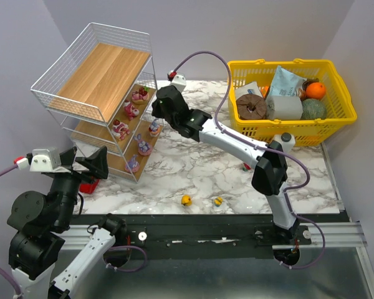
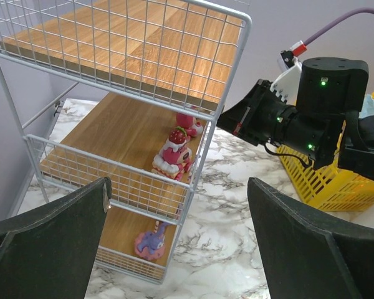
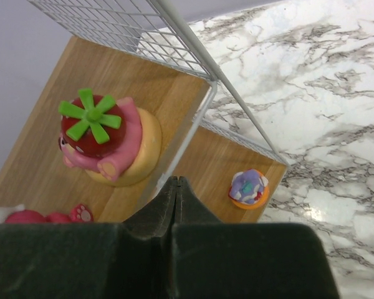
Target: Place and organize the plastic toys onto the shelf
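The shelf (image 1: 103,81) stands at the back left, a white wire rack with wooden boards. Three pink plastic toys (image 1: 131,110) sit on its middle board and three purple ones (image 1: 143,145) on the lowest. Two yellow ducks (image 1: 186,200) (image 1: 219,201) lie on the marble near the front edge. My right gripper (image 1: 156,112) is shut and empty at the shelf's front rim; in the right wrist view its tip (image 3: 176,180) is just beside a pink strawberry toy (image 3: 106,140), with a purple toy (image 3: 249,188) below. My left gripper (image 2: 179,187) hangs open and empty before the shelf's near corner.
A yellow basket (image 1: 336,118) full of groceries stands at the back right. A red thing (image 1: 87,185) lies partly hidden under my left gripper (image 1: 84,161), by the shelf's near corner. The right arm (image 1: 237,143) stretches across the middle of the marble table.
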Tool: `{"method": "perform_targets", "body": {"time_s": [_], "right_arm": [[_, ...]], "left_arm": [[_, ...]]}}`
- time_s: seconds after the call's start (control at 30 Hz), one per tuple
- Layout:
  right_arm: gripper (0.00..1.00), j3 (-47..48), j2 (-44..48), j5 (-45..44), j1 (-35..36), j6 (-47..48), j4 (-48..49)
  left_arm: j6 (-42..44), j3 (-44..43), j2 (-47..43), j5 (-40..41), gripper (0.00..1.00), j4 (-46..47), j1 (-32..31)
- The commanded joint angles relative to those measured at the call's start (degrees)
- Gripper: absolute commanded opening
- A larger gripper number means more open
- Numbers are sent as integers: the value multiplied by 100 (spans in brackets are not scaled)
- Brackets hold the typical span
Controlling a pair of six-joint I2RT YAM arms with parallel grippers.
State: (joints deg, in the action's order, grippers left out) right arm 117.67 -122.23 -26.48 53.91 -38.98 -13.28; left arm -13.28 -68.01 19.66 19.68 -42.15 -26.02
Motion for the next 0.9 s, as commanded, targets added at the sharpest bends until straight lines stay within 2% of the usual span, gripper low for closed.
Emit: {"method": "perform_targets", "body": {"time_s": [0.0,0.1,0.17,0.2,0.23,0.4,0.43,0.53,0.73,0.87], "right_arm": [[6,-462,805,-278,6,-31,97],[8,-771,1367,-410,14,5,-7],[18,-1078,1823,-446,14,5,-192],[21,-1218,1965,-454,14,-4,-428],[28,-1516,2149,-437,14,-39,-534],[48,-2896,3264,-244,14,-241,-992],[56,-3151,3389,-157,14,-268,-1053],[72,-4039,3924,-68,14,-390,-1115],[84,-5279,4497,257,14,-505,-1080],[84,-5596,4612,371,23,-707,-1080]], "left_arm": [[71,-28,-50,-411,99,66,-26],[123,-55,46,-1236,99,119,-17],[132,-81,186,-1711,99,111,0],[132,-90,239,-2192,99,85,9],[115,-90,301,-2362,99,76,18],[-104,251,425,-3241,99,286,193],[-174,314,442,-3504,99,330,211],[-412,674,433,-3918,99,497,247],[-676,1421,389,-4402,99,839,255],[-922,1817,477,-4508,99,1130,255]]}}
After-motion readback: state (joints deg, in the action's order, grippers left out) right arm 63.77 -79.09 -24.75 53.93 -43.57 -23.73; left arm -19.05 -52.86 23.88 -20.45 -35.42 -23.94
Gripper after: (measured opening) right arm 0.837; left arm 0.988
